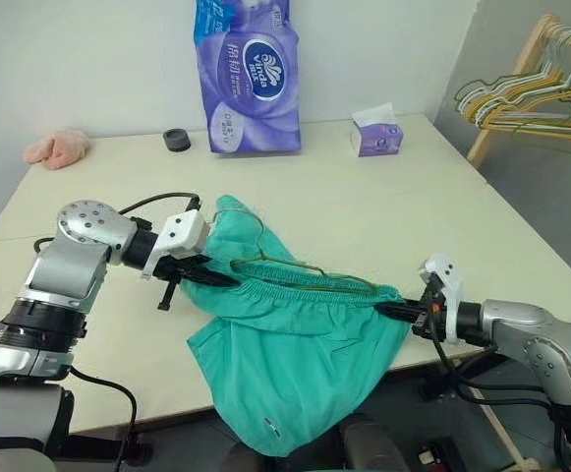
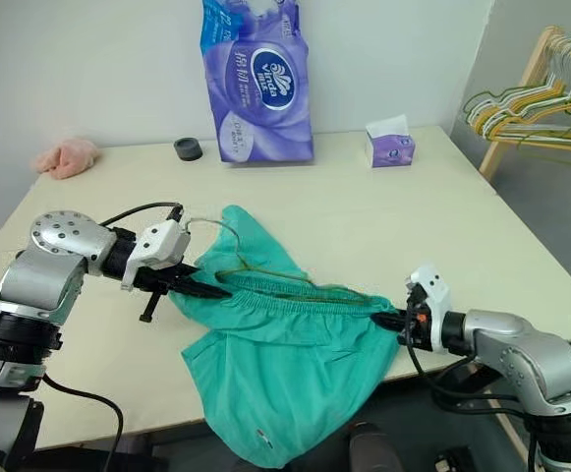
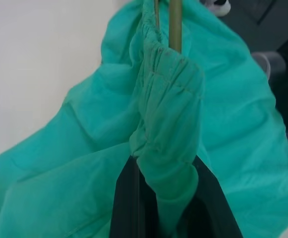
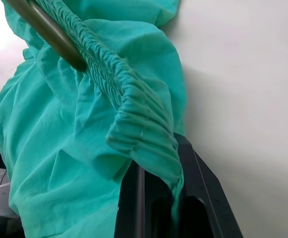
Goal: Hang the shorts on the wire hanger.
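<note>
The shorts [image 1: 290,344], at lower centre of the frame, sag limp over the table [image 1: 383,211] edge: light, soft cloth. The left gripper [image 1: 216,278] and right gripper [image 1: 391,310] each pinch an end of the gathered waistband, the firmest hold, with the wire hanger [image 1: 310,268] lying along it.

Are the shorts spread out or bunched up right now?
Spread out. The shorts are stretched by the waistband between the left gripper and right gripper, the wire hanger along it and the legs hanging past the table edge.
</note>
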`<move>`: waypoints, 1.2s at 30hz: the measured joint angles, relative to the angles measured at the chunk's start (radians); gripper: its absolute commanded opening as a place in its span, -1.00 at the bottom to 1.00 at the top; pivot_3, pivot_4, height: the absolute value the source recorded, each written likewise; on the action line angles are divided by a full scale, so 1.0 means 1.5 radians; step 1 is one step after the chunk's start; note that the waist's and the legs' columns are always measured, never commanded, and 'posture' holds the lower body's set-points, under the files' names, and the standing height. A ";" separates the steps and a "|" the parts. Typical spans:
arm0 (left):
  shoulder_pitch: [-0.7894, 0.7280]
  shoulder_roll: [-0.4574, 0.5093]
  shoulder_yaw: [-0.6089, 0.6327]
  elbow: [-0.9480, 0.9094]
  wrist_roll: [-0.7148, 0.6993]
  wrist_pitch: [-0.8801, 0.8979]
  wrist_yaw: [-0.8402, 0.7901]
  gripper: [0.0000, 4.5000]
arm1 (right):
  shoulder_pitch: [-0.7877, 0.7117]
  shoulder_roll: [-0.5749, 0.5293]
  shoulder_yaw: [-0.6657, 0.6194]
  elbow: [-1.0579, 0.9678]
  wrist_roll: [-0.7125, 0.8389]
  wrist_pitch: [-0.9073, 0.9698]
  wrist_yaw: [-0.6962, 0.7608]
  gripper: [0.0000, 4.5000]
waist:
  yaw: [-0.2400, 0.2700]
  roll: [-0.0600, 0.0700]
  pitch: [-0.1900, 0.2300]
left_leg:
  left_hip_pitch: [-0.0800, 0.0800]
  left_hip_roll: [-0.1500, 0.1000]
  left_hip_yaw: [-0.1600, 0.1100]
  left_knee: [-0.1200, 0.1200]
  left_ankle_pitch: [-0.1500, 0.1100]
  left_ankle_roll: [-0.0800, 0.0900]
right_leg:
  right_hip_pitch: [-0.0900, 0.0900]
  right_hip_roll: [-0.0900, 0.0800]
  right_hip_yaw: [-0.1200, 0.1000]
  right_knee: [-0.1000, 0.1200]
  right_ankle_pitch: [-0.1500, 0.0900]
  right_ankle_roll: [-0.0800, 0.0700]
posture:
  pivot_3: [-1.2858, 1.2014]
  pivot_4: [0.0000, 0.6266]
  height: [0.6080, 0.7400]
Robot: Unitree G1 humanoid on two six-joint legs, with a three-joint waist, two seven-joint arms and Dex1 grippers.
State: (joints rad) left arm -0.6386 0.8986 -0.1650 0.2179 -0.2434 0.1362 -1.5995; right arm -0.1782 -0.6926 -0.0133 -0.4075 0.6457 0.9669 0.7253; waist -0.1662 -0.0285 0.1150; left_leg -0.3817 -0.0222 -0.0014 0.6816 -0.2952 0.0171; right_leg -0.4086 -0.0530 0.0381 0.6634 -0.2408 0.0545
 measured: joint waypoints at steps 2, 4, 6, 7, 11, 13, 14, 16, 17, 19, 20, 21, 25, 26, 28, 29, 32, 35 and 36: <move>-0.004 -0.002 -0.004 0.027 0.019 -0.034 0.012 -1.00 | 0.000 -0.002 0.003 -0.011 0.001 0.000 0.001 -0.99 | 0.000 0.000 0.000 | 0.000 0.000 0.000 0.000 0.000 0.000 | 0.000 0.000 0.000 0.000 0.000 0.000 | -0.14 -0.74 1.00; -0.016 -0.008 -0.004 0.053 0.034 -0.053 0.027 -1.00 | -0.001 -0.003 0.006 -0.021 0.002 0.000 0.002 -0.99 | 0.002 0.000 0.000 | 0.000 0.000 0.000 0.000 0.000 0.000 | 0.000 0.000 0.000 0.000 0.000 0.000 | -0.14 -0.74 1.00; -0.031 -0.012 -0.005 0.072 0.049 -0.076 0.041 -1.00 | -0.003 -0.007 0.010 -0.031 0.002 0.000 0.002 -0.99 | 0.002 0.000 0.000 | 0.000 0.000 0.000 0.000 0.000 0.000 | 0.000 0.000 0.000 0.000 0.000 0.000 | -0.14 -0.74 1.00; -0.035 -0.013 -0.005 0.077 0.056 -0.086 0.045 -1.00 | -0.004 -0.010 0.011 -0.037 0.002 0.000 0.003 -0.99 | 0.002 0.000 0.000 | 0.000 0.000 0.000 0.000 0.000 0.000 | 0.000 0.000 0.000 0.000 0.000 0.000 | -0.14 -0.74 1.00; -0.044 -0.017 -0.020 0.104 0.084 -0.123 0.065 -1.00 | -0.015 -0.044 0.025 -0.057 -0.007 -0.018 0.013 -0.99 | 0.001 0.000 0.000 | 0.000 0.000 0.000 0.000 0.000 0.000 | 0.000 0.000 0.000 0.000 0.000 0.000 | -0.16 -0.72 1.00; -0.044 -0.017 -0.028 0.115 0.097 -0.137 0.072 -1.00 | -0.046 -0.054 0.031 -0.067 -0.016 -0.019 0.011 -0.99 | -0.002 0.000 0.000 | 0.000 0.000 0.000 0.000 0.000 0.000 | 0.000 0.000 0.000 0.000 0.000 0.000 | -0.16 -0.72 1.00; -0.044 -0.017 -0.031 0.116 0.104 -0.143 0.074 -1.00 | -0.065 -0.062 0.034 -0.071 -0.023 -0.022 0.012 -0.99 | -0.003 0.000 0.000 | 0.000 0.000 0.000 0.000 0.000 0.000 | 0.000 0.000 0.000 0.000 0.000 0.000 | -0.16 -0.72 1.00; -0.046 -0.019 -0.032 0.122 0.115 -0.160 0.086 -1.00 | -0.092 -0.096 0.052 -0.075 -0.041 -0.039 0.022 -0.99 | -0.003 0.000 0.000 | 0.000 0.000 0.000 0.000 0.000 0.000 | -0.001 0.000 0.000 0.000 0.000 0.000 | -0.17 -0.72 1.00; -0.049 -0.022 -0.032 0.128 0.119 -0.169 0.094 -1.00 | -0.104 -0.116 0.063 -0.075 -0.058 -0.053 0.031 -0.99 | -0.002 0.000 0.000 | -0.001 0.000 0.000 0.000 0.000 0.000 | -0.001 0.000 0.000 0.000 0.000 0.000 | -0.17 -0.72 1.00; -0.057 -0.035 -0.032 0.139 0.129 -0.178 0.114 -1.00 | -0.129 -0.135 0.079 -0.072 -0.082 -0.073 0.044 -0.99 | -0.001 0.000 0.000 | -0.001 0.000 0.000 0.000 0.000 0.000 | 0.000 -0.001 0.000 -0.001 0.000 0.000 | -0.17 -0.72 1.00; -0.057 -0.040 -0.032 0.144 0.133 -0.180 0.121 -1.00 | -0.146 -0.136 0.090 -0.068 -0.091 -0.079 0.050 -0.99 | -0.001 0.000 0.000 | 0.000 0.000 0.000 0.000 0.000 0.000 | 0.000 -0.001 0.000 -0.001 0.000 0.000 | -0.17 -0.72 1.00; -0.059 -0.048 -0.032 0.148 0.140 -0.180 0.131 -1.00 | -0.170 -0.134 0.111 -0.063 -0.103 -0.081 0.055 -0.99 | -0.003 0.000 0.000 | 0.000 0.000 0.000 0.000 0.000 0.000 | 0.000 0.000 0.000 0.000 0.000 0.000 | -0.18 -0.73 1.00; -0.060 -0.075 -0.042 0.150 0.163 -0.179 0.162 -1.00 | -0.254 -0.111 0.178 -0.038 -0.136 -0.084 0.071 -0.99 | -0.009 0.000 0.000 | -0.001 0.000 0.000 0.000 0.000 0.000 | -0.001 0.000 0.000 0.000 0.000 0.000 | -0.18 -0.74 1.00; -0.060 -0.085 -0.045 0.151 0.173 -0.179 0.175 -1.00 | -0.275 -0.103 0.191 -0.033 -0.146 -0.085 0.076 -0.99 | -0.011 0.000 0.000 | -0.001 0.000 0.000 0.000 0.000 0.000 | -0.001 -0.001 0.000 0.000 0.000 0.000 | -0.18 -0.74 1.00; -0.060 -0.088 -0.048 0.151 0.184 -0.180 0.189 -1.00 | -0.296 -0.097 0.204 -0.028 -0.155 -0.084 0.082 -0.99 | -0.015 0.000 0.000 | -0.002 0.000 0.000 0.000 0.000 0.000 | -0.002 -0.001 0.000 -0.001 0.000 0.000 | -0.18 -0.75 1.00; -0.060 -0.092 -0.048 0.150 0.193 -0.181 0.202 -1.00 | -0.311 -0.089 0.210 -0.024 -0.160 -0.083 0.083 -0.99 | -0.018 0.000 0.000 | -0.002 0.000 0.000 0.000 0.000 0.000 | -0.002 -0.002 0.000 -0.001 0.000 0.000 | -0.18 -0.75 1.00; -0.058 -0.107 -0.052 0.147 0.206 -0.179 0.221 -1.00 | -0.336 -0.072 0.222 -0.023 -0.168 -0.075 0.083 -0.99 | -0.021 0.000 0.000 | -0.002 0.000 0.000 0.000 0.000 0.000 | -0.002 -0.002 0.000 0.000 0.000 0.000 | -0.18 -0.76 1.00; -0.055 -0.121 -0.055 0.143 0.211 -0.173 0.239 -1.00 | -0.347 -0.048 0.238 -0.021 -0.184 -0.069 0.079 -0.99 | -0.022 0.000 0.000 | -0.002 0.000 0.000 0.000 0.000 0.000 | -0.002 -0.002 0.000 0.000 0.000 0.000 | -0.18 -0.77 1.00; -0.054 -0.127 -0.056 0.143 0.213 -0.169 0.246 -1.00 | -0.349 -0.038 0.246 -0.020 -0.188 -0.069 0.077 -0.99 | -0.022 0.000 0.000 | -0.002 0.000 0.000 0.000 0.000 0.000 | -0.002 -0.002 0.000 0.000 0.000 0.000 | -0.18 -0.77 1.00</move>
State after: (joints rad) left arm -0.7193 0.7088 -0.2483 0.4324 0.0766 -0.1171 -1.2306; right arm -0.7010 -0.7501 0.3550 -0.4375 0.3631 0.8641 0.8409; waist -0.1995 -0.0282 0.1153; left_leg -0.3845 -0.0221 -0.0021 0.6817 -0.2953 0.0172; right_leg -0.4112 -0.0564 0.0382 0.6630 -0.2406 0.0545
